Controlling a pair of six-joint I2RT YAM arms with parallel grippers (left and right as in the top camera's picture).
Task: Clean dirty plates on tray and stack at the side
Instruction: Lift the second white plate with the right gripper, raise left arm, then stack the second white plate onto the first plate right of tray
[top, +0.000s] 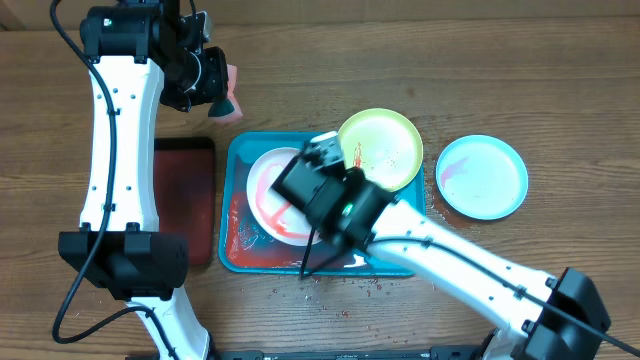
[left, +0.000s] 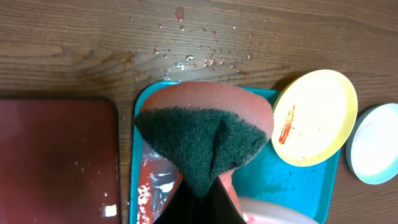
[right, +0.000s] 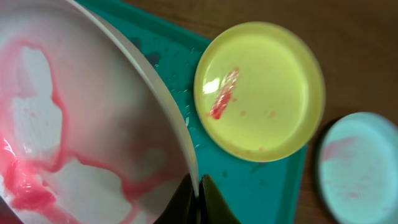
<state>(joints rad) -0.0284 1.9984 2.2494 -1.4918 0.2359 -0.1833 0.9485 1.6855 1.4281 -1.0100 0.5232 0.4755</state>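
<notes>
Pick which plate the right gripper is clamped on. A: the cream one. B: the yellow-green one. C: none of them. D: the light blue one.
A: the right wrist view shows the right gripper pinching the rim of the cream plate; the yellow-green plate and light blue plate lie untouched.

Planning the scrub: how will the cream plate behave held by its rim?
Probably stiff: the cream plate shows no bend though the right gripper pinches only its rim. Likely slippery, given wet red smears. It may pivot if the sponge presses.

The gripper (right: 199, 190) pinches the cream plate (right: 93, 124) by its rim. The yellow plate (right: 261, 93) overhangs the tray's (right: 267, 186) edge, with the blue plate (right: 360, 168) beyond.
</notes>
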